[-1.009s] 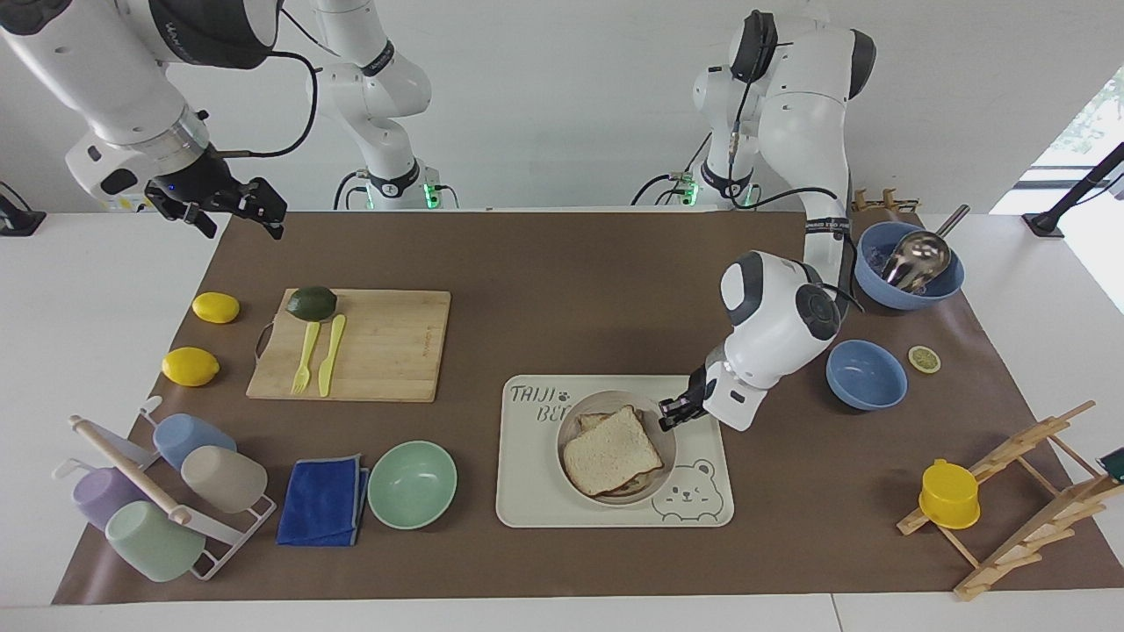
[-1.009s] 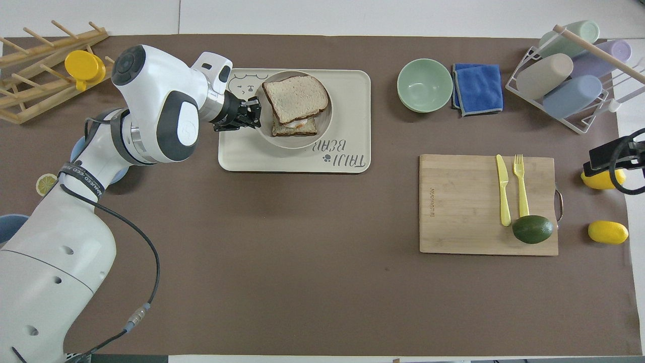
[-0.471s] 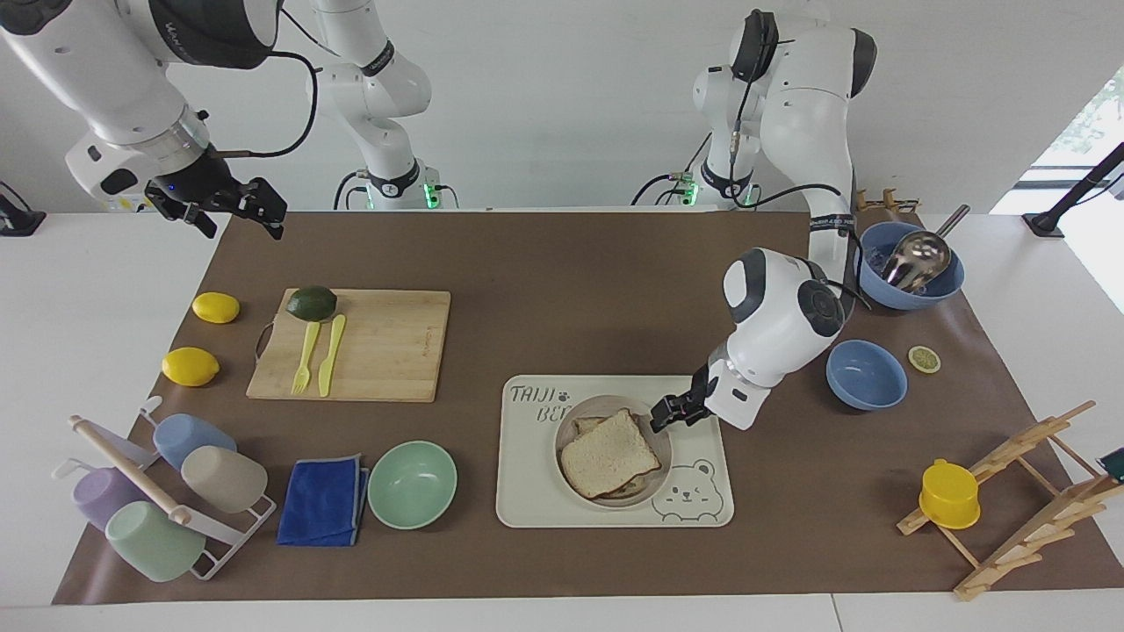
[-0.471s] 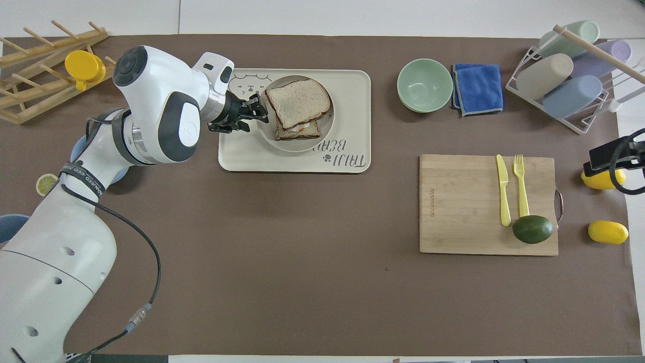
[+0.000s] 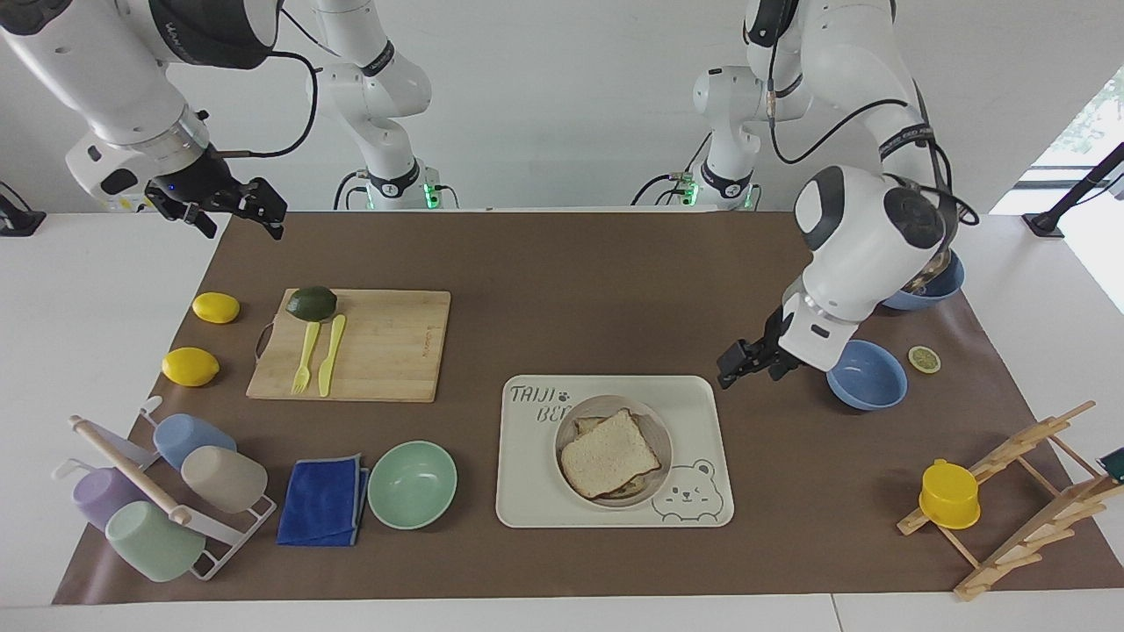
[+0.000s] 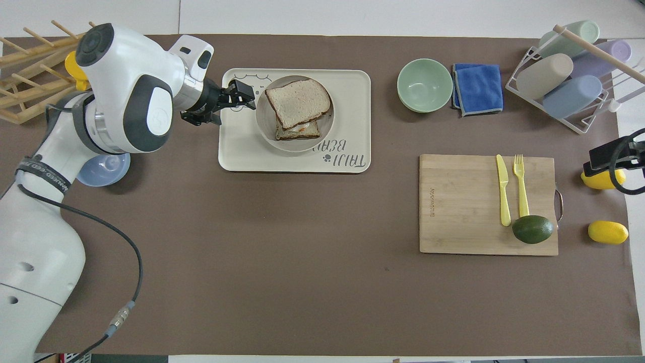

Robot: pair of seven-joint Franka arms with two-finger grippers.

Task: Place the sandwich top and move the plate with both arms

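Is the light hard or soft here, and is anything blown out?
Facing view: soft light; the raised left gripper casts only a faint shadow on the brown mat; a bright window at the frame's edge is overexposed. Overhead view: even light, with mild sheen on the glossy white left arm.

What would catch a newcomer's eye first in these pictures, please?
The sandwich top lies askew on the toast in the plate, which sits on the bear tray beside the green bowl. The left claw hangs open in the air over the mat by the tray's corner, holding nothing. The right claw waits over the mat's side edge at its own end.
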